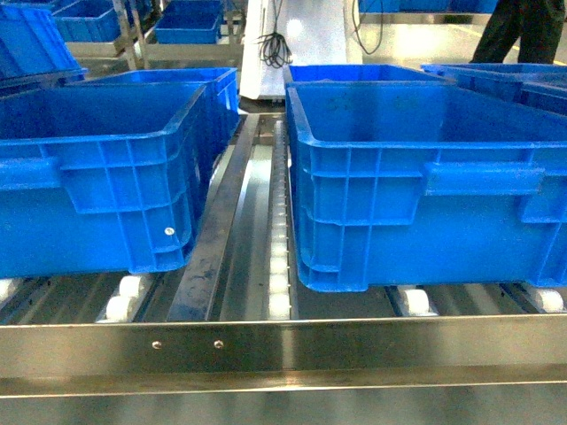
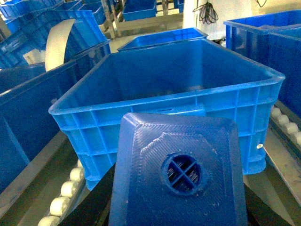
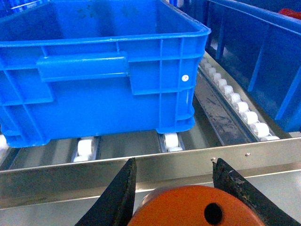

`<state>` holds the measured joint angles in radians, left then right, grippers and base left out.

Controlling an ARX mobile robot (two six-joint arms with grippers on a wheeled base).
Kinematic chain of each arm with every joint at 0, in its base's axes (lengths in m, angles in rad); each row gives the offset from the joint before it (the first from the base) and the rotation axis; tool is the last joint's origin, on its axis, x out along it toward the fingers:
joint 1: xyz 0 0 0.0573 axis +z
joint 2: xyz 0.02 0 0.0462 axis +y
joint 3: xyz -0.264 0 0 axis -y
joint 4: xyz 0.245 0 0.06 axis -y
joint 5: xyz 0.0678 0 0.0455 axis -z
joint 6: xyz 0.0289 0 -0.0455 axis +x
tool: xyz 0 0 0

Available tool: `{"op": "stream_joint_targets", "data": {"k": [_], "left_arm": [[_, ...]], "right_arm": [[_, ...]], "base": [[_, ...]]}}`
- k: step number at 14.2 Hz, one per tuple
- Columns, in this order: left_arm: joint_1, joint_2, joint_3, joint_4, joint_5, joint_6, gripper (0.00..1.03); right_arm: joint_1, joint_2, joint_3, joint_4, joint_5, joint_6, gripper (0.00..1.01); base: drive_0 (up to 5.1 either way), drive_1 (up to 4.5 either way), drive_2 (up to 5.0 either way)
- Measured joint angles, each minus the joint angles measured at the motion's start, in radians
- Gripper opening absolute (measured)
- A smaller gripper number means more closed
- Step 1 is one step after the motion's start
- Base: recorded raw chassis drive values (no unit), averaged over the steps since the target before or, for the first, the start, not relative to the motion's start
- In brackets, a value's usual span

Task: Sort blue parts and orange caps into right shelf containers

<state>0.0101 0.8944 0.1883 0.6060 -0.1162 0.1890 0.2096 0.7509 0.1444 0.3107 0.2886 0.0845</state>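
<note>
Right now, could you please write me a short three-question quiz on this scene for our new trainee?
1. True or false: the right gripper holds an orange cap.
2. What does the left wrist view show up close? A) blue part B) orange cap C) white roller
3. Fill in: the crates sit on white ____.

Key: 1 true; 2 A; 3 rollers.
</note>
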Motion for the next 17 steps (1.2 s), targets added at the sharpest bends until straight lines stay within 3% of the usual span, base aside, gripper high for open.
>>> {"op": "stream_joint_targets", "data": {"k": [8, 9, 10, 11, 14, 16, 17], "left_arm": [[0.0, 0.0, 0.0, 0.0, 0.0, 0.0, 0.44], [0.0, 0.0, 0.0, 0.0, 0.0, 0.0, 0.44], [0.0, 0.0, 0.0, 0.0, 0.0, 0.0, 0.44], [0.0, 0.0, 0.0, 0.0, 0.0, 0.0, 0.44], [0.0, -0.001, 0.0, 0.001, 0.0, 0.0, 0.44], [0.0, -0.001, 0.0, 0.0, 0.0, 0.0, 0.44], [0.0, -0.001, 0.0, 0.0, 0.0, 0.0, 0.44]], "right_arm": [[-0.002, 0.002, -0.003, 0.024, -0.013, -0.01, 0.43], [-0.036, 0.021, -0.034, 0.168, -0.137, -0.067, 0.43], [-0.042, 0.027, -0.022, 0.201, -0.222, -0.109, 0.43], [-0.042, 0.059, 0.018, 0.2, -0.248, -0.121, 0.43], [-0.054, 0.334, 0.227, 0.361, -0.241, -0.108, 0.43], [-0.053, 0.581, 0.48, 0.429, -0.237, -0.1, 0.43], [-0.052, 0.69, 0.599, 0.406, -0.235, -0.104, 0.48]], "base": [[0.0, 0.0, 0.0], [0.0, 0.0, 0.0], [0.0, 0.0, 0.0], [0.0, 0.0, 0.0], [0.0, 0.0, 0.0], [0.0, 0.0, 0.0], [0.0, 0.0, 0.0]]}}
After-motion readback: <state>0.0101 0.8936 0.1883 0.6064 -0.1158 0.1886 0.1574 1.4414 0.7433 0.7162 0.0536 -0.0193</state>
